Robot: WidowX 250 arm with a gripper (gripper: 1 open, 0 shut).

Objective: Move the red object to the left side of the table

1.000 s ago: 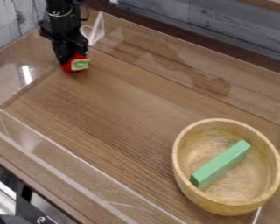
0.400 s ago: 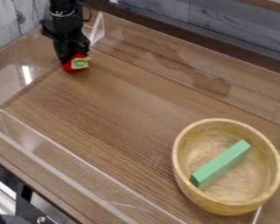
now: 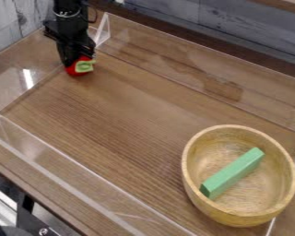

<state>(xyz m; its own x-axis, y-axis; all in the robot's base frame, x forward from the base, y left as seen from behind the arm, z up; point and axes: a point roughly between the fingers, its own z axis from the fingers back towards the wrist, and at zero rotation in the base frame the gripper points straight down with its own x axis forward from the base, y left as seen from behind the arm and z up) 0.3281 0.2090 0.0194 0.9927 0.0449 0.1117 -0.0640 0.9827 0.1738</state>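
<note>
Nothing has shifted: the fingers (image 3: 76, 59) still pinch the red toy (image 3: 82, 66) low over the surface's (image 3: 137, 120) left end, so release remains.

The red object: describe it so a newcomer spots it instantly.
Start at the table and go to its far left corner, under the black gripper. Pinched there sits the red object, small and glossy; the only other loose item is a green block in the wooden bowl.
</note>
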